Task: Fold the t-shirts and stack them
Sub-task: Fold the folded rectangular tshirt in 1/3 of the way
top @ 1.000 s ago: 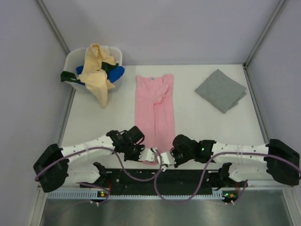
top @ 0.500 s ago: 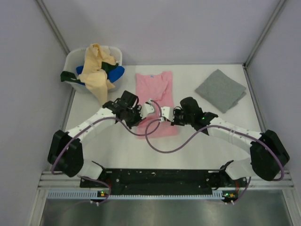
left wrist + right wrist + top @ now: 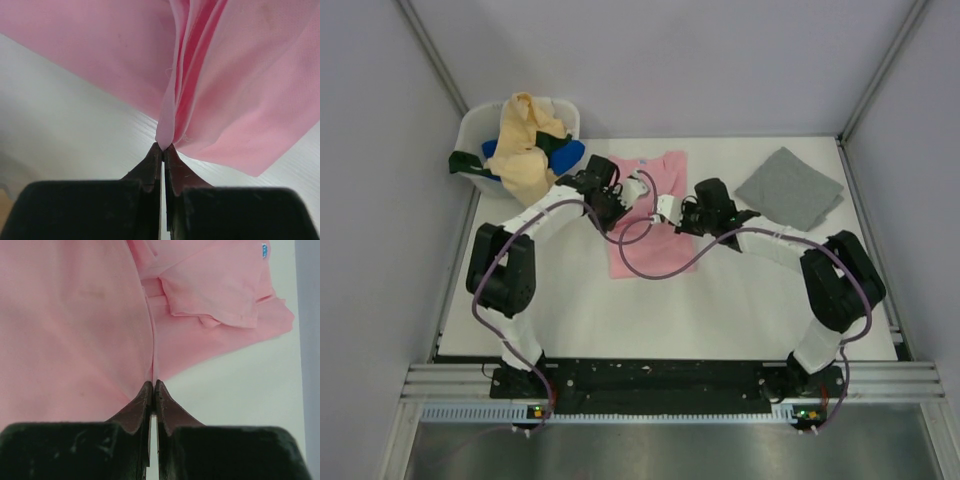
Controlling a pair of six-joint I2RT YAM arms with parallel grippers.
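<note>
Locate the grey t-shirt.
In the top view, the grey t-shirt lies folded at the far right of the table, right of the pink t-shirt.

A white plastic tub [image 3: 471, 124] sits at the far left corner of the white tabletop [image 3: 750, 290], between pale grey walls [image 3: 670, 60].

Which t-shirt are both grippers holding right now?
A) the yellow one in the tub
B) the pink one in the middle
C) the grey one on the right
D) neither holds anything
B: in the wrist views the left gripper and right gripper are each shut on a fold of the pink t-shirt; the grey t-shirt lies apart from both.
</note>
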